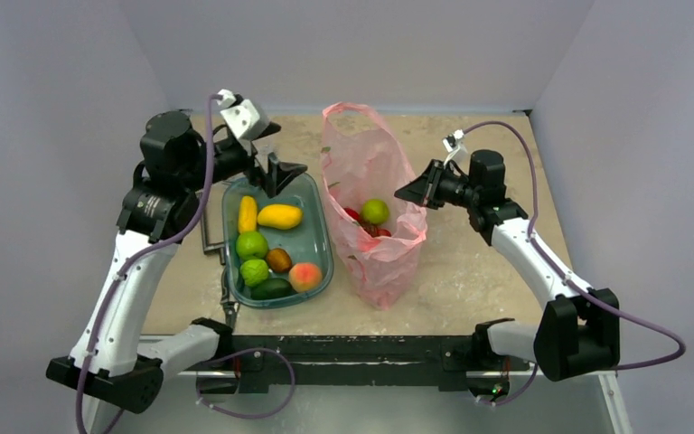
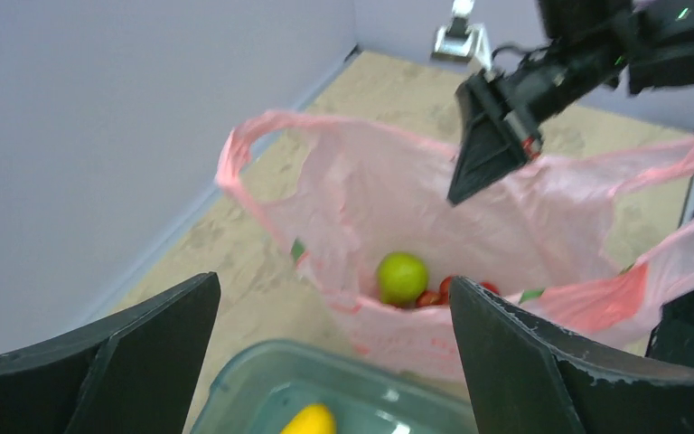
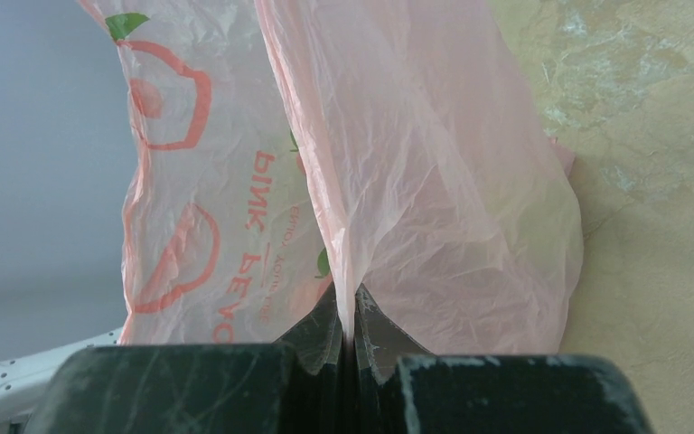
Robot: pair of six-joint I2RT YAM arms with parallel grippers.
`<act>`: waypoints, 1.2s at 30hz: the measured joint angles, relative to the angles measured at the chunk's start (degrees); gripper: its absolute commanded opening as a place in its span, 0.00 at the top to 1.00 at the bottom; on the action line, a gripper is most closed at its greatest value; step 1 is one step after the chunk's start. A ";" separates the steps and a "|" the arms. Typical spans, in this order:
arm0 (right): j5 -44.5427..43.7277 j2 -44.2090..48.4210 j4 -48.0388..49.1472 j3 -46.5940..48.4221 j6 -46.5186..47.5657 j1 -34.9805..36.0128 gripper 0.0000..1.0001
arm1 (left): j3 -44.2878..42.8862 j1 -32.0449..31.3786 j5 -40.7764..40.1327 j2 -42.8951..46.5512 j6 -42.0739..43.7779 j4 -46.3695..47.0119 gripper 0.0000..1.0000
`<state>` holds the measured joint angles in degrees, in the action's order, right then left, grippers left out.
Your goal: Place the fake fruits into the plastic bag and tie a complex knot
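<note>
Plastic bag (image 1: 370,163): right fingers (image 3: 321,330) pinch rim open.

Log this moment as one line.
left gripper open above tub | right gripper shut on bag | green fruit in bag | bag untied

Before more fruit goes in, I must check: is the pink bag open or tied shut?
Open. The plastic bag gapes at the top, showing a green fruit inside; the right gripper pinches its rim; handles untied.

plastic bag (image 1: 370,163): translucent pink, orange-red print | round fruit (image 1: 375,211): lime green | tub (image 1: 312,242): teal | table (image 1: 470,262): mottled beige
</note>
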<state>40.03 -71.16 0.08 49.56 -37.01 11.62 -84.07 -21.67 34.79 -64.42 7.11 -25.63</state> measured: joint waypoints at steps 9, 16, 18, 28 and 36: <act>0.02 -0.39 0.04 0.04 -0.04 -0.02 1.00 | 12.70 11.69 2.62 -6.69 31.82 -15.50 0.04; 0.02 -1.64 0.00 0.59 -0.02 0.00 1.00 | 14.99 11.39 -5.14 -22.47 47.78 -17.35 0.04; 0.02 -1.66 -0.07 0.96 0.00 0.00 1.00 | 14.34 10.82 -6.69 -26.05 50.27 -17.33 0.04; 0.00 -1.73 -0.11 2.38 0.72 -0.02 1.00 | 14.01 5.42 -14.25 -38.03 56.04 -16.00 0.54; 0.00 -1.73 -0.13 2.38 1.27 0.00 1.00 | 12.68 7.21 -10.73 -27.67 53.16 -18.47 0.68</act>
<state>40.03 -72.88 -0.05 51.94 -35.75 11.62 -71.40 -14.46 24.05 -92.09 60.27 -44.10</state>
